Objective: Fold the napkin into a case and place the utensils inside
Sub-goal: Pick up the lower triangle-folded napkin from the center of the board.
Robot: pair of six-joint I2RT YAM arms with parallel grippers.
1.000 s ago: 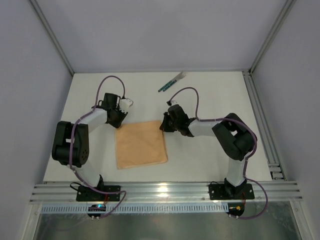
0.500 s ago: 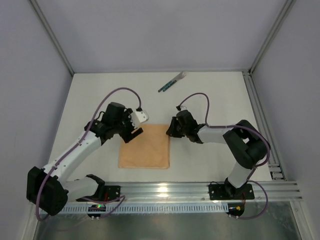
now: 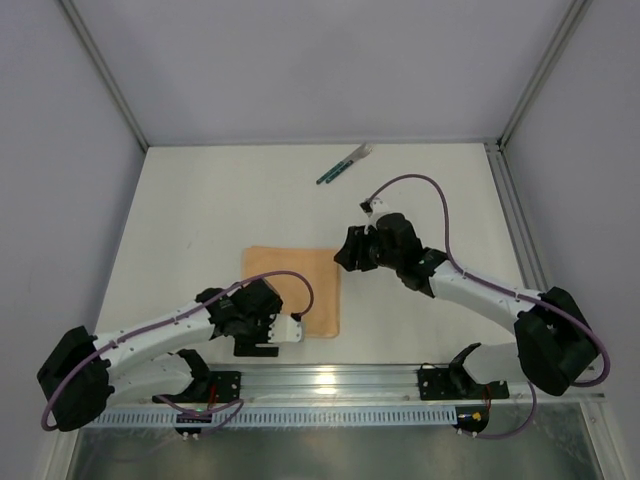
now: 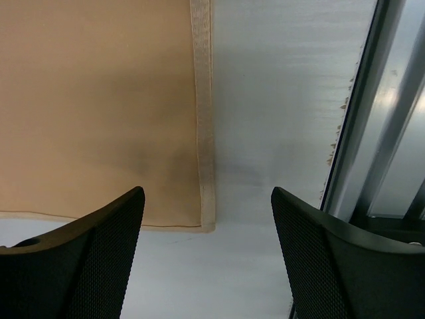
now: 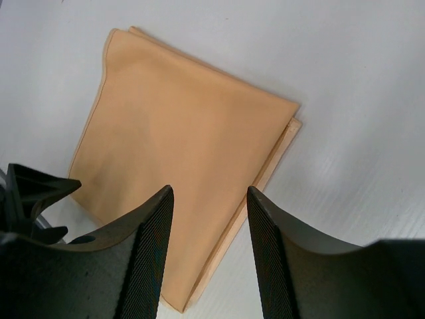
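Here the left tool (image 4: 206,196) and the right tool (image 5: 208,194) both hang released and empty by the folded napkin (image 3: 300,285).

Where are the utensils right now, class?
In the top view, the utensils lie at the far middle of the table, beyond the napkin and the right gripper, touching neither.

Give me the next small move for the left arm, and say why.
Probably lower the left pincer and close on the near corner of the napkin. That corner lies between its open jaws, the right pincer is open and empty too, and the cloth lies flat, only partly folded.
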